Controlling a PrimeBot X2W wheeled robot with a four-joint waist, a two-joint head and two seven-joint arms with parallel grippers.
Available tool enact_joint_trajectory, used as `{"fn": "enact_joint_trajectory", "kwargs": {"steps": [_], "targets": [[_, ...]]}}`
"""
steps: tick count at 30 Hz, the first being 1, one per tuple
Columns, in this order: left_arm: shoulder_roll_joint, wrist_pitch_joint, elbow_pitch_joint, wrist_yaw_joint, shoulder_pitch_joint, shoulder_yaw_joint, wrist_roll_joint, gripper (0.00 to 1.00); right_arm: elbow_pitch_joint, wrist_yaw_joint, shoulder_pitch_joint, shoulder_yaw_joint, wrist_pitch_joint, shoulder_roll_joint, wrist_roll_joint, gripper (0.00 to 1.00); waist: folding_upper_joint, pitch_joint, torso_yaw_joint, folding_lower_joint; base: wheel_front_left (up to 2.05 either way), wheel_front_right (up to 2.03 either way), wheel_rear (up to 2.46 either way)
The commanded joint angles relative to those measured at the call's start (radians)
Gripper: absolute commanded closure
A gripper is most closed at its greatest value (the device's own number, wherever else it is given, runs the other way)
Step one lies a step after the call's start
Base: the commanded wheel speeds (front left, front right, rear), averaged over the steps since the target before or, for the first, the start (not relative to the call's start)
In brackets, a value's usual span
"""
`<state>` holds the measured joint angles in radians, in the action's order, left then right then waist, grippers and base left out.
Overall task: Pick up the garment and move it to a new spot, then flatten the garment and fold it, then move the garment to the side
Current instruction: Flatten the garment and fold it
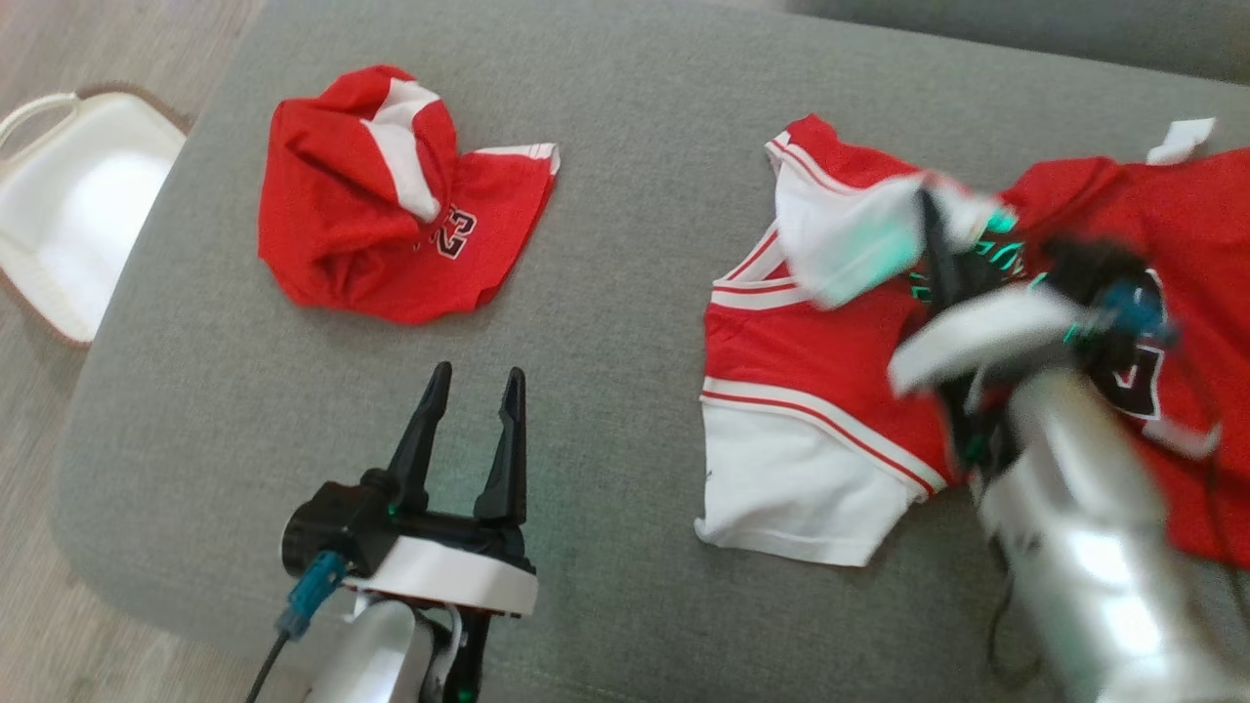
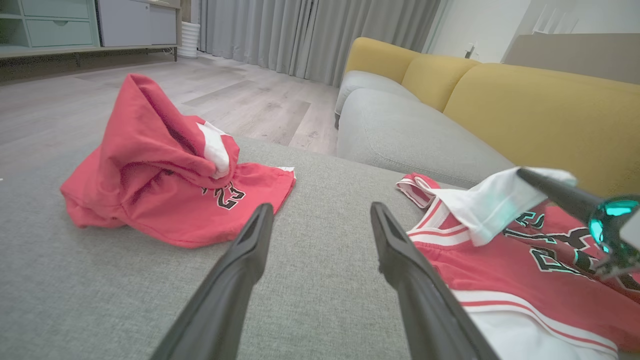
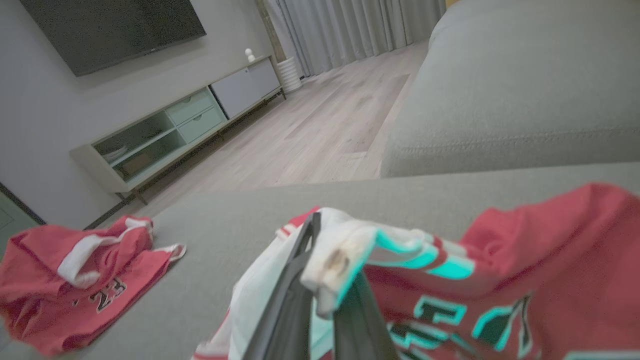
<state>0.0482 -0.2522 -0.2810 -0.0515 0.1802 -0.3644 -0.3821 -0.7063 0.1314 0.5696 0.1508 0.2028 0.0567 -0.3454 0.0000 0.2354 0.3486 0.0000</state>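
head view, looking down on a wide grey sofa cushion (image 1: 625, 146) w/ two red garments on it. the task garment, a red and white basketball jersey (image 1: 811, 342), lies on the cushion's right half, spread partly flat, white panel toward the near edge, red body running out past the right side of the pic. right gripper (image 1: 933, 229), blurred here, sits over the jersey's middle; fingers pinched fully together on a white-trimmed fold of the jersey. in the right wrist view that fold (image 3: 345, 250) hangs between the two dark fingers, raised above the rest of the cloth. left gripper (image 1: 479, 369) hovers above bare cushion near the near edge, left of centre, fingers spread wide apart, holding nothing, touching nothing. a second red garment, crumpled shorts (image 1: 391, 225) w/ a black number, sits in a heap toward the cushion's far left corner, well apart from the jersey. a white basket (image 1: 68, 205) stands on the wood floor just beyond the cushion's left edge.
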Motion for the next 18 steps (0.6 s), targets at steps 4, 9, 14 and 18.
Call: {"fn": "enact_joint_trajectory", "kwargs": {"steps": [4,9,14,18], "targets": [[0.002,-0.01,0.039,0.001,0.052,0.004,-0.019,0.0,0.019,-0.001,0.188,-0.087,-0.053,-0.001,0.054,1.0,0.0,0.034,0.032,0.0,0.0,0.0,0.0],[0.002,-0.01,0.04,0.0,0.08,-0.045,-0.052,0.0,-0.07,-0.001,0.408,-0.213,-0.133,0.039,0.134,1.0,0.0,0.076,0.104,0.0,0.0,0.0,0.0],[0.002,-0.01,0.046,0.013,0.094,-0.083,-0.084,0.0,-0.214,-0.001,0.58,-0.297,-0.135,0.098,0.227,0.0,0.0,0.101,0.165,0.0,0.0,0.0,0.0],[0.002,-0.01,0.045,0.023,0.092,-0.086,-0.089,0.0,-0.308,-0.001,0.636,-0.328,-0.098,0.118,0.285,0.0,0.0,0.094,0.17,0.0,0.0,0.0,0.0]]}}
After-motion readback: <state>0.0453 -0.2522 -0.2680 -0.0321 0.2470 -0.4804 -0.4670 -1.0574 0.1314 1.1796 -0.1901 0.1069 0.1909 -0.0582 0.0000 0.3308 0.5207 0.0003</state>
